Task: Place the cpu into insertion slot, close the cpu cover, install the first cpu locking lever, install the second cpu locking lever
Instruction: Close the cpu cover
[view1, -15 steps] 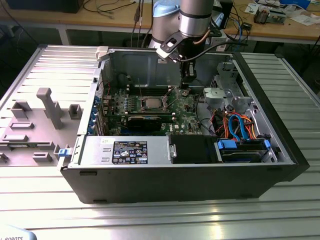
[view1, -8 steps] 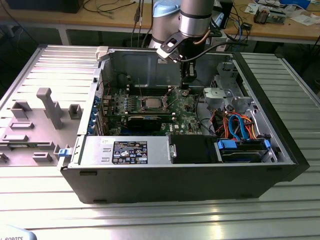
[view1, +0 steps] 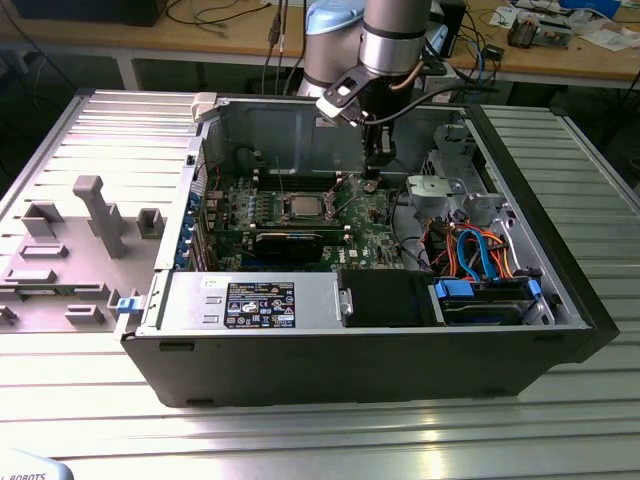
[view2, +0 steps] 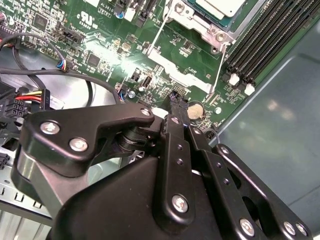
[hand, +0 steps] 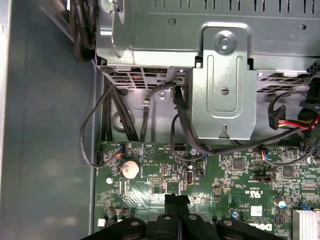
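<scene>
The cpu (view1: 303, 207), a small silver square, sits in the insertion slot (view1: 285, 212) on the green motherboard (view1: 375, 225). In the second wrist view a silvery frame (view2: 192, 22) surrounds the cpu (view2: 220, 5). I cannot tell the cpu cover from the slot's rim. Two thin wire levers (view2: 159, 35) (view2: 220, 65) run beside the socket. My gripper (view1: 371, 182) hangs low over the board, to the exterior view's right of the slot. Its black fingers are shut with nothing between them in both wrist views (view2: 177, 107) (hand: 176, 200).
A coin battery (hand: 131, 169) lies near the fingertips. Black memory slots (view2: 265, 40) lie behind the socket and a graphics card (view1: 290, 243) in front of it. A metal drive cage (hand: 225, 80) and cables (view1: 480, 250) stand to the right. The case walls (view1: 290, 130) enclose everything.
</scene>
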